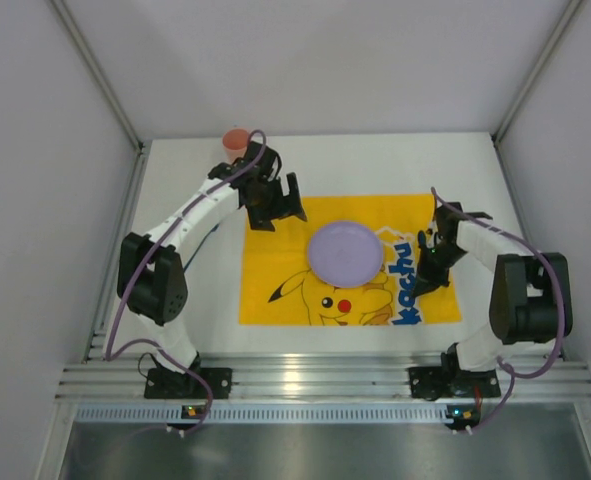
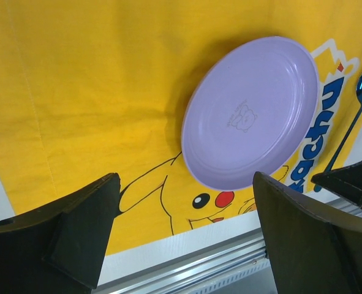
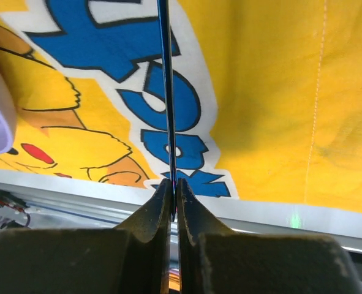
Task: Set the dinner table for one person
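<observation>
Two grippers hang over the dinner table (image 1: 375,165): the left gripper (image 2: 185,179) spread wide and holding nothing, the right gripper (image 3: 173,184) pinched on the handle of a blue spoon (image 3: 167,92). A purple plate (image 1: 345,250) sits on the yellow cloth (image 1: 275,270) mid-table; an orange cup (image 1: 236,139) stands at the far left corner

Bright even light; soft shadow by plate (image 2: 249,113); wrist cams' fg blurry

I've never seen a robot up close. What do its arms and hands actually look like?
The left arm and right arm have white tube-like links joined by chunky black joints, each trailed by a looping purple cable. The left hand and right hand are black, each with two wedge-shaped fingers. I see no markings.
</observation>
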{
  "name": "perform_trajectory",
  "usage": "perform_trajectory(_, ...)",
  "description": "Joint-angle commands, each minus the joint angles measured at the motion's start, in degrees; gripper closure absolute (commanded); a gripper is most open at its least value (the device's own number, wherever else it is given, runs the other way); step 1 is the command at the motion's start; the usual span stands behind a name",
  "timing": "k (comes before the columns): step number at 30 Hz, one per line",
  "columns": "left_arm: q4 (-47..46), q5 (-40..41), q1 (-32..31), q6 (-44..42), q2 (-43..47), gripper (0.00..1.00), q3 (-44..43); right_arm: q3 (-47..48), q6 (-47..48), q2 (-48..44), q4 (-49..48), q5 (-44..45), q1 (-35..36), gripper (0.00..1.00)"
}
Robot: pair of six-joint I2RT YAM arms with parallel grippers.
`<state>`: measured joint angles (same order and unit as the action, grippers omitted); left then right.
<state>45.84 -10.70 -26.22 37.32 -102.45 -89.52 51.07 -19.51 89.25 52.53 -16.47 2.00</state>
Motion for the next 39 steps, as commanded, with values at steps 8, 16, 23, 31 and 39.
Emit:
perform_trajectory(8, -4.09, -1.96, 0.2, -0.32, 2.79, 0.06, 1.53, 8.51, 3.16, 0.04, 2.22, -6.99, 4.59, 1.0)
perform_trajectory(16, -5.15, -2.13, 0.2, 0.3, 2.96, 0.07, 2.41, 11.68, 2.29, 4.17, 7.05, -0.17, 8.98, 0.78)
perform_trajectory(23, -5.59, -1.34, 0.29, 0.65, 3.66, 0.07, 3.65, 15.11, -0.53, 4.26, 13.55, 12.85, 8.99, 0.19)
perform_trajectory(31, -2.35, -0.03, 7.49, -2.86, 4.02, 0.07, 2.77, 16.96, -0.27, 1.72, 14.7, 12.87, 9.07, 0.21)
perform_trajectory(39, 3.63, 8.93, 19.08, -12.17, -0.54, 0.05, 1.45, 16.26, -0.62, -5.22, 14.18, 10.49, 9.07, 0.2)
